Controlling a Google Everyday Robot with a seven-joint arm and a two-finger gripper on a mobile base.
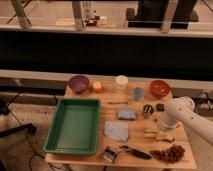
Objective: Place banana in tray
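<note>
The green tray (77, 102) lies on the left half of the wooden table and holds nothing. The pale yellow banana (151, 132) lies on the table at the right, well apart from the tray. My white arm comes in from the right edge. Its gripper (162, 127) points down right over the banana's right part and hides some of it. I cannot tell whether it touches the banana.
Along the back stand a purple bowl (78, 82), an orange fruit (97, 86), a white cup (121, 81), a blue cup (137, 93) and an orange bowl (159, 87). A blue-grey cloth (116, 131), a sponge (126, 114), a small can (147, 109), grapes (170, 153) and a black-handled tool (135, 151) lie around the banana.
</note>
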